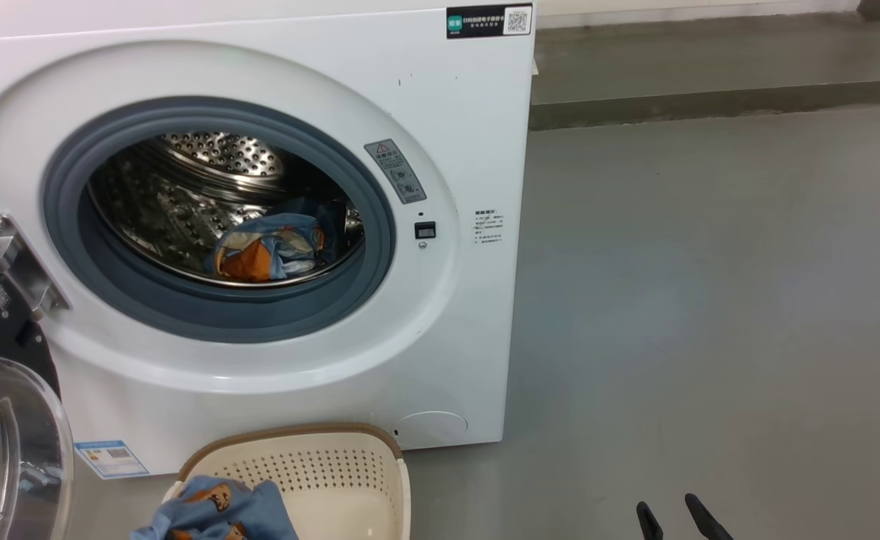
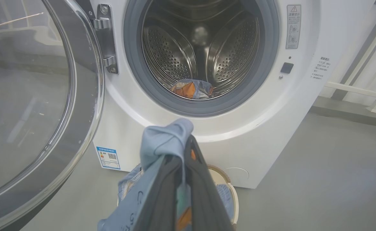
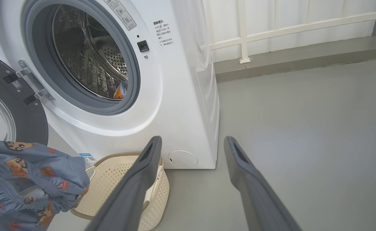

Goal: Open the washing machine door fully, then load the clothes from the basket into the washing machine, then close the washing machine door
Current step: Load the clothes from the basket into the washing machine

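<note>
Gripping blue printed garment (image 2: 162, 139) in left claw (image 2: 188, 142), over basket (image 1: 289, 433). Holding right claw (image 3: 192, 141) wide and empty. Noted washing machine door (image 2: 30, 96) swung open, second garment (image 1: 271, 251) in drum (image 1: 184, 199).

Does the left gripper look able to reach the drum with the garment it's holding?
Probably yes. The washing machine door hangs wide open to the side, and the drum lies straight ahead of the left gripper and its garment, nothing between.

grey floor (image 1: 710, 300), raised kerb (image 1: 717, 97), white railing (image 3: 287, 29) behind.
</note>
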{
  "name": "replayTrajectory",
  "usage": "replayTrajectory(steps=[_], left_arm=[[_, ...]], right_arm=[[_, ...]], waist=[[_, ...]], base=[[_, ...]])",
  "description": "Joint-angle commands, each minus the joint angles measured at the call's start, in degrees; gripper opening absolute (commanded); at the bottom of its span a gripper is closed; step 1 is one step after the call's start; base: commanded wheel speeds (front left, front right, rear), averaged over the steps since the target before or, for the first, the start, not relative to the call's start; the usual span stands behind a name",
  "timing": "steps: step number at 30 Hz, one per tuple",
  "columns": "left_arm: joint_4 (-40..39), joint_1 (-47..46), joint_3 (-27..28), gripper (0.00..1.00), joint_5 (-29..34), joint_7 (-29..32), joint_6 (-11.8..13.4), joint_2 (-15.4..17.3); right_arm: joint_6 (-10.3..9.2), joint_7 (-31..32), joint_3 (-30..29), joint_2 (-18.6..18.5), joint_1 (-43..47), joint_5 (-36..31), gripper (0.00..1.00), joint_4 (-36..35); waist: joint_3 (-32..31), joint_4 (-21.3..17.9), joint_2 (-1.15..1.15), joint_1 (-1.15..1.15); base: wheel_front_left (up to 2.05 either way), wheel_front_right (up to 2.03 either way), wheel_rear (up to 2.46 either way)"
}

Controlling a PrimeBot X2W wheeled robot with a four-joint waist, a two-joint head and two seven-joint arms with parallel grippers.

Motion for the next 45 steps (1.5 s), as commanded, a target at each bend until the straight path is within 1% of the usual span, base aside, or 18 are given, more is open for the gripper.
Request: replayTrajectory(steps=[1, 5, 7, 12, 17, 22, 28, 29, 31, 38, 45], left_arm=[[-1.3, -2.7, 1.9, 0.0, -0.4, -0.8, -0.3, 0.3], [-1.1, -4.0, 1.9, 0.0, -0.7, -0.8, -0.7, 0.3], [-0.9, -5.1, 1.8, 0.0, -1.9, -0.8, -0.8, 0.3], [-0.3, -9.2, 2.1, 0.0, -3.0, -0.8, -1.1, 0.3], [0.7, -14.8, 3.4, 0.0, -1.7, -0.8, -1.7, 0.3], [3.8, -22.1, 5.4, 0.0, -0.1, -0.8, -2.3, 0.7], [9.8, -33.7, 9.2, 0.0, 1.4, -0.8, -3.4, 2.8], [9.8, -33.7, 9.2, 0.0, 1.4, -0.8, -3.4, 2.8], [12.2, -37.5, 10.5, 0.0, 2.1, -0.8, -3.8, 3.7], [20.6, -50.3, 14.8, 0.0, 4.7, -0.8, -5.4, 7.4], [30.0, -59.8, 17.0, 0.0, 7.5, -0.8, -6.4, 9.7]], right_arm=[[0.09, -0.3, 1.0, -0.6, -1.7, -0.1, 1.0, -1.5], [0.09, -0.3, 1.1, -0.4, -2.0, -0.2, 1.0, -1.7], [0.09, -0.3, 1.1, -0.3, -2.1, -0.1, 1.0, -1.8], [0.09, -0.3, 1.1, 0.0, -2.7, -0.2, 1.0, -1.9], [0.09, -0.3, 1.0, 0.3, -3.6, -0.2, 1.0, -1.9], [0.09, -0.3, 1.4, 0.6, -5.1, -0.2, 1.0, -2.1], [0.09, -0.3, 2.2, 0.8, -8.0, -0.2, 1.0, -2.3], [0.09, -0.3, 2.2, 0.8, -8.0, -0.2, 1.0, -2.3], [0.09, -0.3, 2.6, 0.8, -9.0, -0.3, 1.0, -2.3], [0.09, -0.3, 4.7, 0.7, -12.0, -0.6, 1.0, -2.4], [0.09, -0.3, 6.4, 0.0, -14.5, -0.9, 1.0, -3.0]], waist=[[0.2, -0.2, 0.0, 0.0], [1.0, -0.9, 0.0, 0.0], [1.5, -1.3, 0.0, 0.0], [3.4, -2.8, 0.0, 0.0], [5.2, -5.0, 0.0, 0.0], [8.3, -7.5, 0.0, 0.0], [13.0, -10.7, 0.0, 0.0], [13.0, -10.7, 0.0, 0.0], [14.8, -11.9, 0.0, 0.0], [22.0, -15.7, 0.0, 0.0], [29.1, -18.5, 0.0, 0.0]], base=[[0.0, 0.0, 0.0], [0.0, 0.0, 0.0], [0.0, 0.0, 0.0], [0.0, 0.0, 0.0], [0.0, 0.0, 0.0], [0.0, 0.0, 0.0], [0.0, 0.0, 0.0], [0.0, 0.0, 0.0], [0.0, 0.0, 0.0], [0.0, 0.0, 0.0], [0.0, 0.0, 0.0]])
